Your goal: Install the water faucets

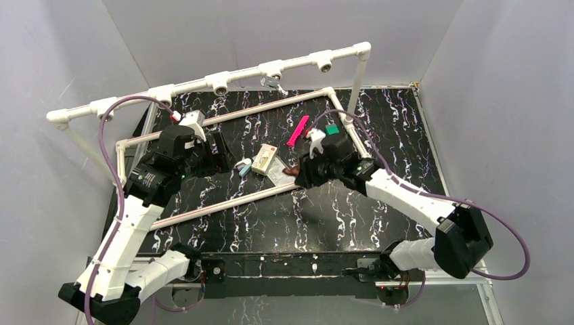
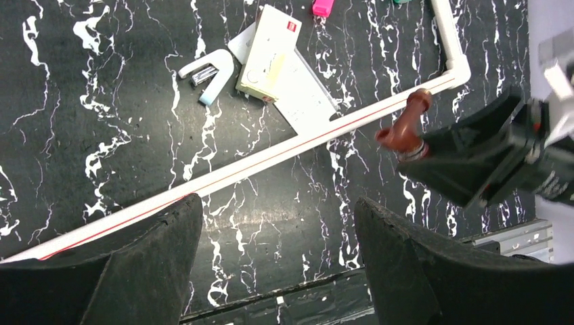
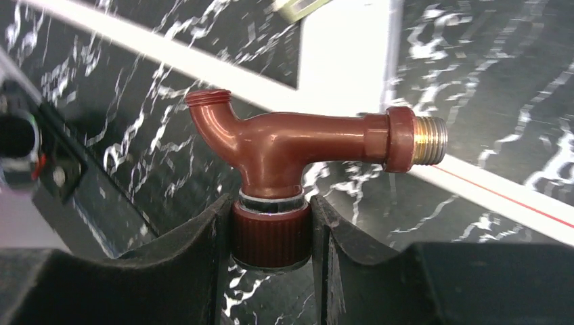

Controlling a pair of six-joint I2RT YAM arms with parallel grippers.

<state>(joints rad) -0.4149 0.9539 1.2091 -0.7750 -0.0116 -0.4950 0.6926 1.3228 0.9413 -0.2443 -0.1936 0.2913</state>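
Observation:
My right gripper [image 3: 271,223] is shut on the ribbed knob of the dark reddish-brown water faucet [image 3: 291,142]. The faucet is held above the black marbled table, its brass thread pointing right in the right wrist view and its spout curling up on the left. In the top view the same faucet [image 1: 291,171] shows at the right gripper [image 1: 298,173], close over the low white pipe. The left wrist view catches it too, the faucet [image 2: 406,125] sticking out of the black fingers. A silver faucet [image 1: 273,83] hangs at a tee on the raised white pipe rail. My left gripper [image 2: 277,210] is open and holds nothing.
A white pipe frame [image 1: 223,118] lies on the table, with a raised rail of tee sockets [image 1: 220,82] behind it. Inside the frame lie a beige box [image 1: 264,158], a white card [image 1: 277,174], a small white-and-blue part [image 1: 244,166], a pink strip [image 1: 297,131] and a green piece [image 1: 332,128].

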